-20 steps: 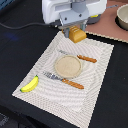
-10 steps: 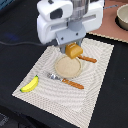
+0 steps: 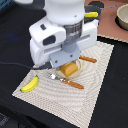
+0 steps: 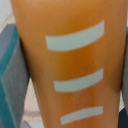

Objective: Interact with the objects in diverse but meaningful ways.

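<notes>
**Bread Loaf Clamped Above the Mat**

In the exterior view, the banana (image 3: 29, 84) lies at the 8 o'clock corner of the striped mat (image 3: 95, 95) on the dark bench (image 3: 20, 30). Near mat centre, the pincer (image 3: 70, 67) is clamped on the golden-brown bread loaf (image 3: 70, 68). Two orange-handled utensils flank it: one (image 3: 70, 82) at 6 o'clock, one (image 3: 88, 59) at 2 o'clock. A bowl (image 3: 121, 19) sits at the 1 o'clock corner. In the wrist view, the loaf (image 4: 70, 65) fills the frame between the grey fingers (image 4: 12, 85).

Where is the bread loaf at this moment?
In the exterior view the bread loaf sits in the gripper near the middle of the striped mat, over the plate; the banana lies toward that view's left.
</notes>
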Robot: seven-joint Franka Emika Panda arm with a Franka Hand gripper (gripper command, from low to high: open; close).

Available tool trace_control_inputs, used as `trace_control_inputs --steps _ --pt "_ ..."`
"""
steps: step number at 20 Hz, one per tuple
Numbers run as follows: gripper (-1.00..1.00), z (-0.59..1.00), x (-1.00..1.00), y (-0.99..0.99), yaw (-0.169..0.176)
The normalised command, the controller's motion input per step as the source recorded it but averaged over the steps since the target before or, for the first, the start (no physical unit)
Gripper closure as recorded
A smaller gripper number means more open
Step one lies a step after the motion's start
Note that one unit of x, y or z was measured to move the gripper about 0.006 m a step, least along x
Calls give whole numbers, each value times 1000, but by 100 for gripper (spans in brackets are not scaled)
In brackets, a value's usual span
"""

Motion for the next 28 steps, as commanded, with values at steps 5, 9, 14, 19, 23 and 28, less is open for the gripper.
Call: trace_control_inputs --steps 5,9,14,19,23,28 --pt "100 -229 105 -707 9" --pt "100 -287 89 -629 10" --pt "100 -285 83 -487 24" --pt "100 -154 166 -308 47" --pt "100 -31 262 -141 56" --pt "-100 0 232 -56 58"
